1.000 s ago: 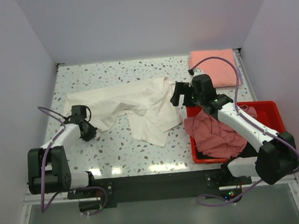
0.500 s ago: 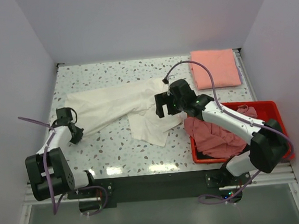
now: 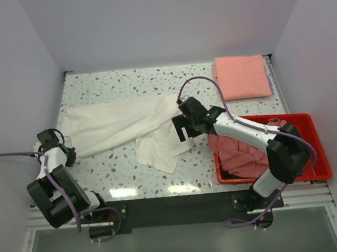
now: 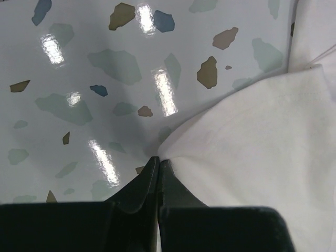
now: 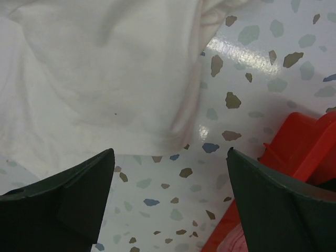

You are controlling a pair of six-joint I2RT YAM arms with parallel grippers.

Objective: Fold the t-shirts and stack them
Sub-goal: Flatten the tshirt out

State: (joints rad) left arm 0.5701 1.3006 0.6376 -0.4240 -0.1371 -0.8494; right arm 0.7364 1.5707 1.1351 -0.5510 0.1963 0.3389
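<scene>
The white t-shirt (image 3: 115, 125) lay spread out on the speckled table (image 3: 111, 81), stretched from the near left side to the middle, with a bunched flap hanging toward the near edge. The left gripper (image 4: 158, 164) had its fingers pressed tight together on the shirt's left edge, pinching a small bit of cloth. The right gripper (image 5: 170, 155) hung over the shirt's right end with its fingers spread wide and holding nothing. A salmon-pink shirt (image 3: 242, 76) sat folded in the far right corner. A dusty-pink shirt (image 3: 241, 152) was heaped in the red bin (image 3: 320, 159) at the near right. The white shirt looked light, thin and floppy, so I thought it would sag and crumple if held at just one spot. A good place for the open fingers looked like the edge on the right, so both ends could pull it flat.
</scene>
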